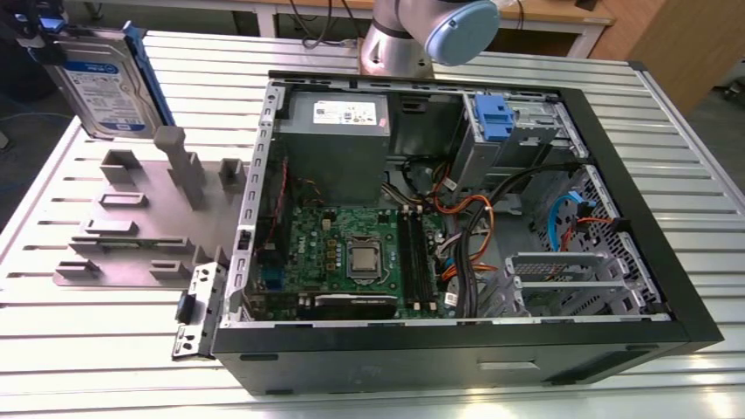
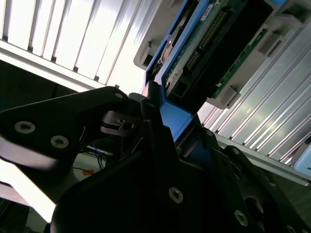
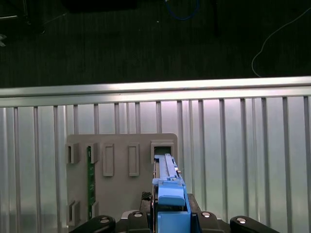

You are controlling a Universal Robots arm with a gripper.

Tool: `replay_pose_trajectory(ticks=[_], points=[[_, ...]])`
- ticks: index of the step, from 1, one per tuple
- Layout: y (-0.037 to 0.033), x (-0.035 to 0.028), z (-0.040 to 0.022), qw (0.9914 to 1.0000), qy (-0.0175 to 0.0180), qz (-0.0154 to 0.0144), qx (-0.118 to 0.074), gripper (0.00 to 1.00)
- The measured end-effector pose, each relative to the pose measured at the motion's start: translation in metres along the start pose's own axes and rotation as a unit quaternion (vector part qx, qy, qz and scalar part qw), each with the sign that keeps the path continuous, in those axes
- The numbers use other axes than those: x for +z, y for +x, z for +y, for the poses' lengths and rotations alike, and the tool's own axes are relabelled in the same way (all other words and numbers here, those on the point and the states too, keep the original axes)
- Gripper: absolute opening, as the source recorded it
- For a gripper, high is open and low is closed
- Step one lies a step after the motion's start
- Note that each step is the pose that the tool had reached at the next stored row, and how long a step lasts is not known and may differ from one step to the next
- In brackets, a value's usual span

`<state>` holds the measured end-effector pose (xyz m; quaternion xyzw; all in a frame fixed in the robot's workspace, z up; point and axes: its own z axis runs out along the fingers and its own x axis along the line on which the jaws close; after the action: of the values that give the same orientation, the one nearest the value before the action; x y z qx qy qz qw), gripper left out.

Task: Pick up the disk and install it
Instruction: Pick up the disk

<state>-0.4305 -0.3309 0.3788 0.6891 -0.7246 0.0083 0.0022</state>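
Gripper [image 3: 171, 214] clamps disk [image 1: 107, 83] on edge above grey holder block [image 1: 128, 237]

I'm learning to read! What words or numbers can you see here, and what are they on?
Disk, blue-and-white label: print too small to read.
Power supply, white sticker: print too small to read.
Nothing else here has writing I can read.

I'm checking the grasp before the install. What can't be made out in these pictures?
- Exterior view: most of the gripper, cut off by the picture's top-left corner above the disk.
- Exterior view: whether the disk's lower corner touches a post of the grey holder block; the two overlap there.
- Both wrist views: the disk's label, turned away from the cameras.
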Motion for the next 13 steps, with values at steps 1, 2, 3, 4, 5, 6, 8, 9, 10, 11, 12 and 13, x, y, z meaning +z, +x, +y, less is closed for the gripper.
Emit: replay_pose_trajectory(ticks=[1, 2, 3, 4, 5, 6, 8, 9, 10, 11, 12, 13], points=[[0.0, -0.0003, 0.0, 1.0, 0.0, -0.0001, 0.0, 0.36], [0.0, -0.0003, 0.0, 1.0, 0.0, -0.0001, 0.0, 0.36], [0.0, -0.0004, 0.0, 1.0, -0.0001, -0.0008, 0.0, 0.36], [0.0, -0.0006, 0.0, 1.0, -0.0001, -0.0014, 0.0, 0.36], [0.0, -0.0008, 0.0, 1.0, -0.0001, -0.0015, 0.0, 0.36], [0.0, -0.001, 0.0, 1.0, 0.0, -0.0016, 0.0, 0.36], [0.0, -0.0015, 0.0, 1.0, -0.0001, -0.0016, 0.0, 0.36], [0.0, -0.0019, 0.0, 1.0, -0.0001, -0.0016, 0.0, 0.36], [0.0, -0.0023, 0.0, 1.0, -0.0002, -0.0016, 0.0, 0.36], [0.0, -0.0025, 0.0, 1.0, -0.0001, -0.0016, 0.0, 0.36], [0.0, -0.0028, 0.0, 1.0, -0.0001, -0.0016, 0.0, 0.36], [0.0, -0.0029, 0.0, 1.0, -0.0001, -0.0016, 0.0, 0.36]])
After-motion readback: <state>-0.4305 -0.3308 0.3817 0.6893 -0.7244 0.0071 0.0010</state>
